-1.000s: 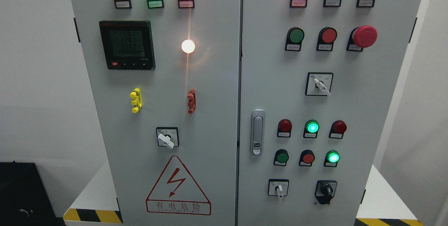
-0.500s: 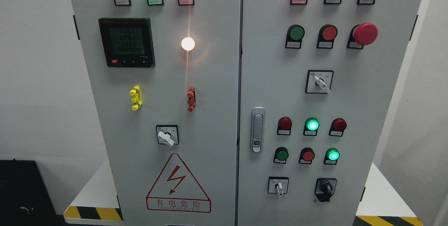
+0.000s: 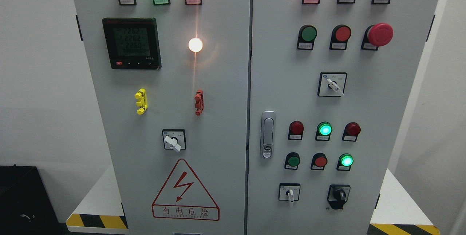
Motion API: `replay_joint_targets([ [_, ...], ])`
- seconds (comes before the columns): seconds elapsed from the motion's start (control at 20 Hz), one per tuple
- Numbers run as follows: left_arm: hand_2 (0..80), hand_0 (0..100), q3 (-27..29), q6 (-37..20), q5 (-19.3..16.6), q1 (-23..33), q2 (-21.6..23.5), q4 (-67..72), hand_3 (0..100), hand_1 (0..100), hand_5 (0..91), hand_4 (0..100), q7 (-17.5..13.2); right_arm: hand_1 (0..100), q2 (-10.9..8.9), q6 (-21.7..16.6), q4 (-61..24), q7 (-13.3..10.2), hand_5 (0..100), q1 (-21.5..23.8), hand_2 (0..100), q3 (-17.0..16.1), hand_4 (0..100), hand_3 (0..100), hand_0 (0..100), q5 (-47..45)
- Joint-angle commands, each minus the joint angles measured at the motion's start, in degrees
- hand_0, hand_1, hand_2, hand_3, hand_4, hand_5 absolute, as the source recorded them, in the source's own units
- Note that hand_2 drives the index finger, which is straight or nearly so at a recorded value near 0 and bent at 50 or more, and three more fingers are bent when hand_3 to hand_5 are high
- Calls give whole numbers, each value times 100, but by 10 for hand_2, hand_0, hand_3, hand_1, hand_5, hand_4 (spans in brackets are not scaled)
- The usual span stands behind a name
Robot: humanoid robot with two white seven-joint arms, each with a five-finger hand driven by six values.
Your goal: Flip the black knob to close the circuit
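The black knob (image 3: 339,195) sits on a black plate at the lower right of the right door of a grey electrical cabinet (image 3: 233,118). Its handle points roughly straight up and down. No robot hand or arm shows in the head view.
A white selector switch (image 3: 290,194) sits left of the knob. Above it are red and green lamps and buttons, two lit green (image 3: 346,161). A red mushroom stop button (image 3: 379,34) sticks out at upper right. A door latch (image 3: 267,134) is on the right door's left edge. A black box (image 3: 22,198) stands at lower left.
The whole panel has shifted slightly up in the picture, so the camera has tilted down a little. The meter digits changed. The knob has not turned.
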Motion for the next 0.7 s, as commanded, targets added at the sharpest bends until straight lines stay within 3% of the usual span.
replay_joint_targets([
  [0.0, 0, 120, 0, 0, 0, 0, 0, 0, 0, 556, 0, 0, 4, 116, -98, 12, -2587, -62, 10, 74, 177, -249, 274, 304, 0, 1155],
  [0.05, 0, 120, 0, 0, 0, 0, 0, 0, 0, 556, 0, 0, 4, 121, -81, 38, -2807, -80, 87, 74, 272, -319, 357, 395, 0, 1418],
  [0.1, 0, 120, 0, 0, 0, 0, 0, 0, 0, 556, 0, 0, 4, 121, -72, 99, -3035, -106, 115, 74, 294, -355, 377, 423, 0, 1699],
  [0.2, 0, 120, 0, 0, 0, 0, 0, 0, 0, 556, 0, 0, 4, 113, -81, 240, -3483, -211, 272, 74, 395, -364, 458, 532, 0, 2157],
  [0.3, 0, 120, 0, 0, 0, 0, 0, 0, 0, 556, 0, 0, 4, 104, -72, 354, -3958, -220, 421, 74, 541, -407, 591, 704, 0, 2544],
  [0.65, 0, 120, 0, 0, 0, 0, 0, 0, 0, 556, 0, 0, 4, 0, -10, 583, -5549, -150, 731, 57, 783, -434, 779, 942, 0, 3740],
])
